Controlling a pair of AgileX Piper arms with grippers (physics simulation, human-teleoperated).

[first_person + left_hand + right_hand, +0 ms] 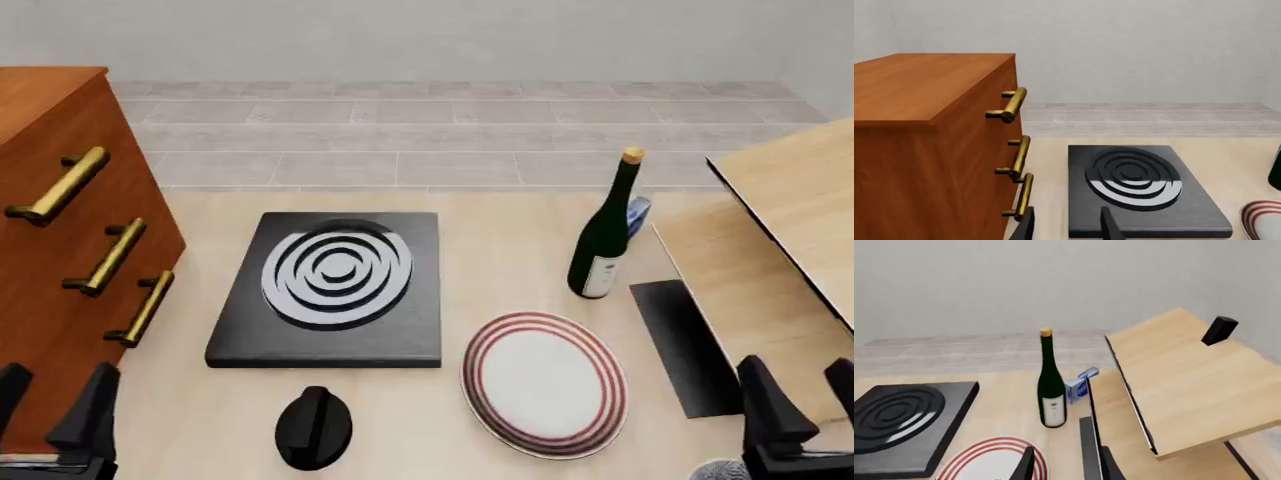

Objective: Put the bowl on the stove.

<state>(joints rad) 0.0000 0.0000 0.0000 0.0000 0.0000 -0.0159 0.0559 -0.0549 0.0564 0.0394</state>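
Speckled bowl (722, 469) (barely visible), by right pincer (801, 400), black stove (327, 345) apart.

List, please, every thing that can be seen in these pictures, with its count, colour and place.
stove: one, black with silver-grey rings, middle of the table.
plate: one, white with red rings, right of the stove and nearer to the arms.
knob: one, black, in front of the stove.
bottle: one, dark green, upright, behind the plate.
blue object: one, small, behind the bottle.
bowl: one, speckled, only a sliver at the front view's bottom edge.
cabinet: one, red-brown with three brass handles, far left.
wooden shelf: one, pale, far right.
left hand: black, open, empty.
right hand: black, open, empty.
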